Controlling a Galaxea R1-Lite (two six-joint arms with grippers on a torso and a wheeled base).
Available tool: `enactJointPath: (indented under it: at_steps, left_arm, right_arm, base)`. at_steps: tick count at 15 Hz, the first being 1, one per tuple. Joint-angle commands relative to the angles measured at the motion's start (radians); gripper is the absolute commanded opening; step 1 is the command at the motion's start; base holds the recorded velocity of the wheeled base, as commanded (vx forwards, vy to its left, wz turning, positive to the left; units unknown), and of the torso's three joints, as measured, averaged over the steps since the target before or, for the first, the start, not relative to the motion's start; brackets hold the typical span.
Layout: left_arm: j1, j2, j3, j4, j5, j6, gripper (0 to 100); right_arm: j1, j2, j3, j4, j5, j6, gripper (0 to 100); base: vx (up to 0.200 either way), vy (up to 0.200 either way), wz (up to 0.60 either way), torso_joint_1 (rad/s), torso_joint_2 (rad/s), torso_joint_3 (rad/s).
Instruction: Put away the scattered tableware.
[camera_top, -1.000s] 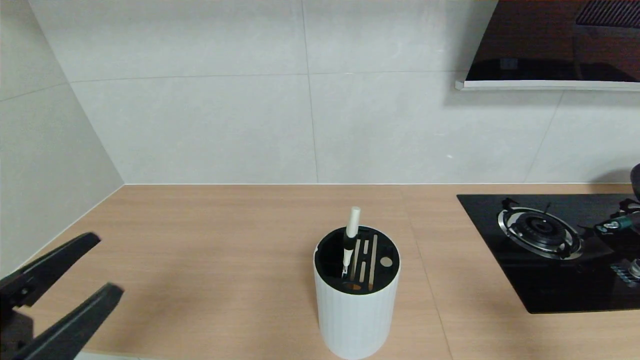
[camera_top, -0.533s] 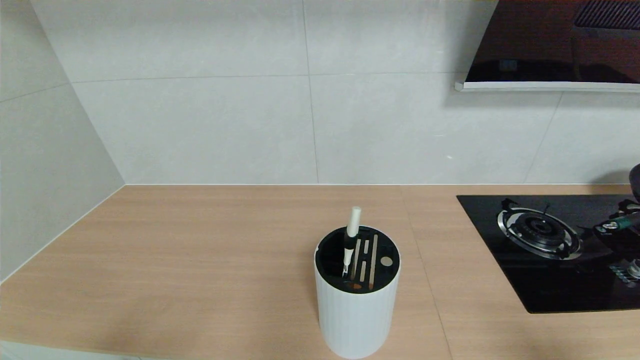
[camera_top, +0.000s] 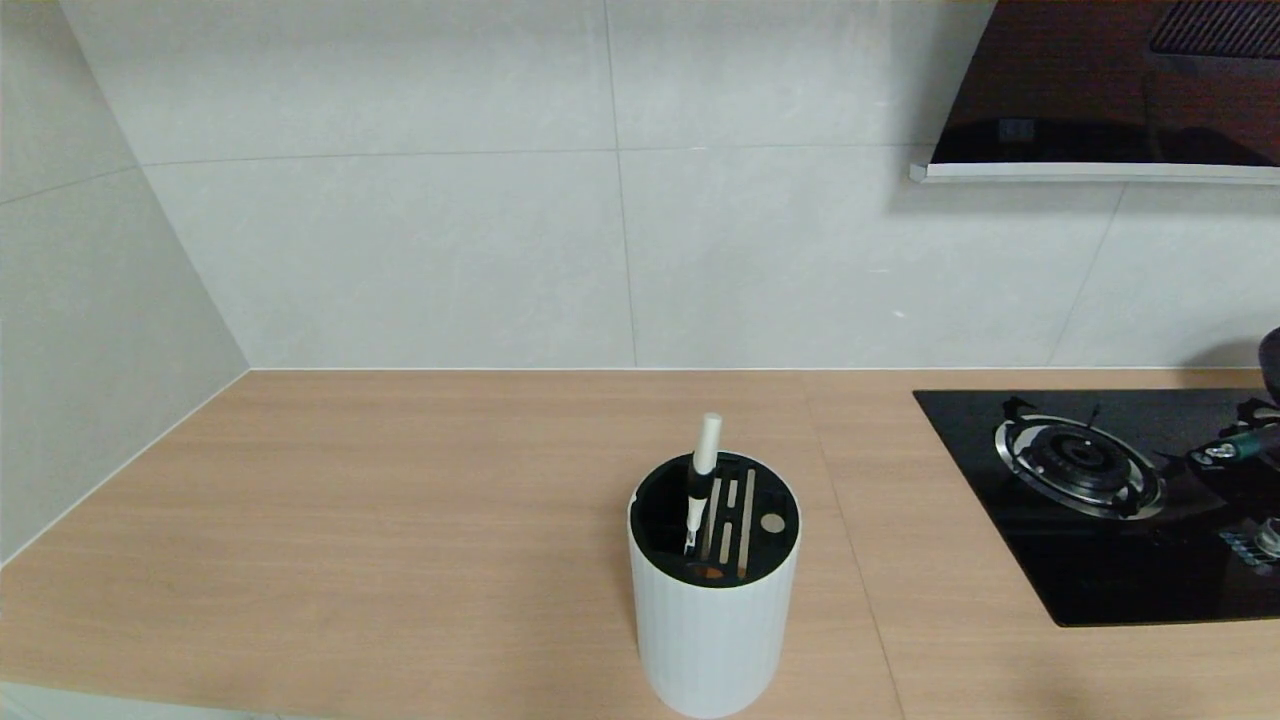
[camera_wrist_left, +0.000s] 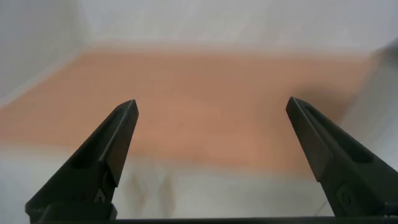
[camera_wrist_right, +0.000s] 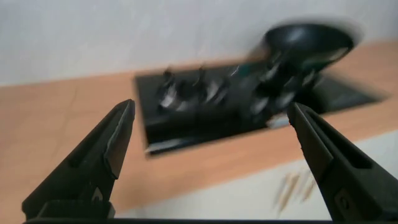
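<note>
A long wooden bench (camera_top: 400, 520) runs along a grey tiled wall. A black gas hob (camera_top: 1100, 560) is set into its right end. Near the front edge, left of the hob, stands a white ribbed holder (camera_top: 715, 630) with a black slotted top. The left gripper (camera_wrist_left: 211, 104) and the right gripper (camera_wrist_right: 211, 106) are both spread wide, grasping nothing. A white-handled utensil (camera_top: 706, 447) stands almost upright in the holder.

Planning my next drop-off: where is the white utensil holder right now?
In the head view the white utensil holder stands upright on the wooden counter, near its front edge and slightly right of centre, left of the black stove.
</note>
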Motion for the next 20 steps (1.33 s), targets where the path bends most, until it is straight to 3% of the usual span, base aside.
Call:
enactJointPath:
  at_steps: [1, 3, 7, 20]
  left_arm:
    - [0.0, -0.004, 0.002, 0.004, -0.056, 0.012, 100]
    - [-0.002, -0.004, 0.002, 0.002, -0.058, 0.014, 100]
    - [-0.002, -0.004, 0.002, 0.002, -0.056, -0.012, 100]
    - [-0.002, -0.004, 0.002, 0.002, -0.056, -0.012, 100]
  right_arm:
    - [0.002, -0.001, 0.01, 0.063, 0.036, 0.025, 100]
    - [0.002, -0.001, 0.01, 0.058, 0.171, 0.116, 100]
    - [0.002, -0.001, 0.01, 0.106, 0.341, 0.019, 100]
    - [0.007, -0.002, 0.01, 0.103, 0.355, 0.022, 100]
  base:
    - [0.0, 0.0, 0.0, 0.0, 0.0, 0.0]
    - [0.0, 0.0, 0.0, 0.0, 0.0, 0.0]
    - [0.0, 0.0, 0.0, 0.0, 0.0, 0.0]
    - [0.0, 0.0, 0.0, 0.0, 0.0, 0.0]
